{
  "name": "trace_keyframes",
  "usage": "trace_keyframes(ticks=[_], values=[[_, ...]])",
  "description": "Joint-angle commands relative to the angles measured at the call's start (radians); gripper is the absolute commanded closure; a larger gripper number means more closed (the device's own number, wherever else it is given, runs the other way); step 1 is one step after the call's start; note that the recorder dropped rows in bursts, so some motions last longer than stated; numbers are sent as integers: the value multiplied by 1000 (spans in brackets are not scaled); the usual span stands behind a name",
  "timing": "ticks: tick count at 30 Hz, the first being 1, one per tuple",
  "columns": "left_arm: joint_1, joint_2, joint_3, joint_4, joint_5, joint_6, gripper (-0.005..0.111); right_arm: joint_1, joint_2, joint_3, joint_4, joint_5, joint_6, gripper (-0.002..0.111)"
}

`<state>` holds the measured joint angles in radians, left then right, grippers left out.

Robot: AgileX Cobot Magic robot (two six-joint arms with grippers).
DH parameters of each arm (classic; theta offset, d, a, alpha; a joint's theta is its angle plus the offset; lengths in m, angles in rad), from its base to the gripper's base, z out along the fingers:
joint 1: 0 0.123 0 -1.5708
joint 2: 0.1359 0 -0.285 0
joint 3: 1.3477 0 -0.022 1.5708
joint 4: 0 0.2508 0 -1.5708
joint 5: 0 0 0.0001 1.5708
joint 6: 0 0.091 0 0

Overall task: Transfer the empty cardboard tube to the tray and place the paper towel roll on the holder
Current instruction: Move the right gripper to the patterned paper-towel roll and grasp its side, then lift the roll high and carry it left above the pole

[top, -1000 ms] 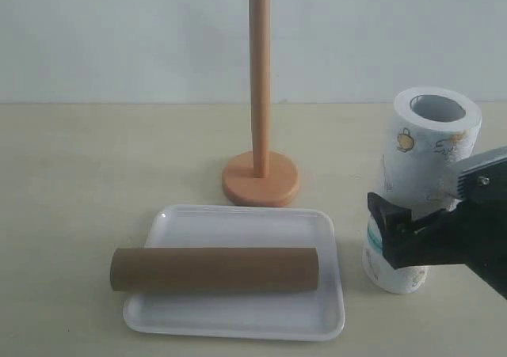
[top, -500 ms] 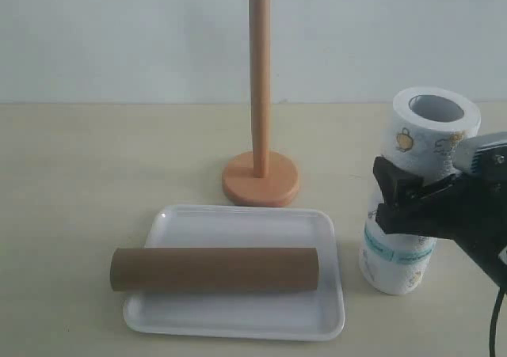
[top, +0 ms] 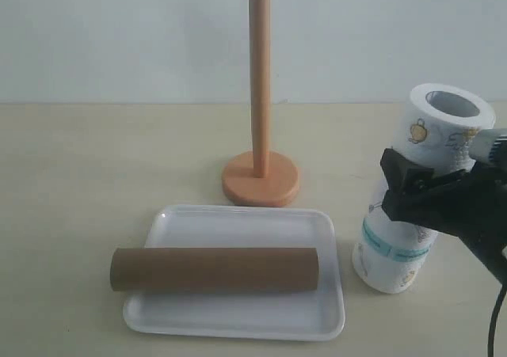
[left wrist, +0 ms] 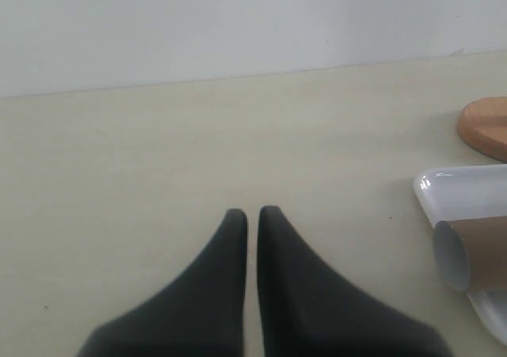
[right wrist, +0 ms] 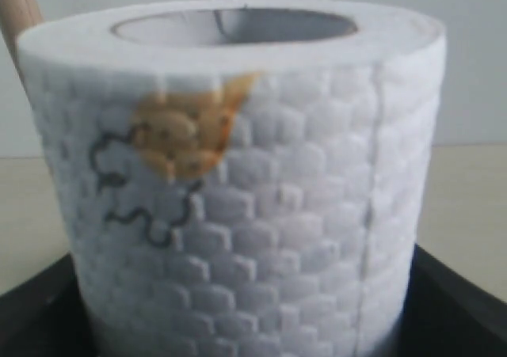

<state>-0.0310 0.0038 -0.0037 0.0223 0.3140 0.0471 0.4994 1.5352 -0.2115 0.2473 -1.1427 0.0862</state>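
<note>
Toward the right edge of the counter [top: 79, 175], the right tool [top: 408, 192] is clamped round the roll [top: 432, 135] at mid-height, and the roll leans. Left tool [left wrist: 252, 214] is closed on nothing. Tube [top: 214, 268] lies on the tray [top: 238, 222], front centre; holder [top: 259, 96] stands behind.

Two grippers: one empty, one gripping.
The left gripper [left wrist: 252, 214] has its jaws pressed together, holding nothing; the right gripper [top: 416, 192] reaches in from the right side, jaws clamped on either side of the roll [top: 396, 246].
</note>
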Motion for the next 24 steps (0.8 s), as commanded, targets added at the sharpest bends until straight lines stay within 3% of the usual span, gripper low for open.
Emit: trace_keyframes(ticks=[1,17,22,24], values=[[3,-4,4,-8,-3,-8,103,2,1,-1,1,36,-12,108],[3,-4,4,-8,-3,-8,103,2,-86,-1,-48,-53,-120,108],[3,-4,4,-8,-3,-8,103,2,-220,-9,-53,-16,-181,108],[3,-4,4,-8,-3,-8,103,2,-291,-52,-53,111,-205,108]])
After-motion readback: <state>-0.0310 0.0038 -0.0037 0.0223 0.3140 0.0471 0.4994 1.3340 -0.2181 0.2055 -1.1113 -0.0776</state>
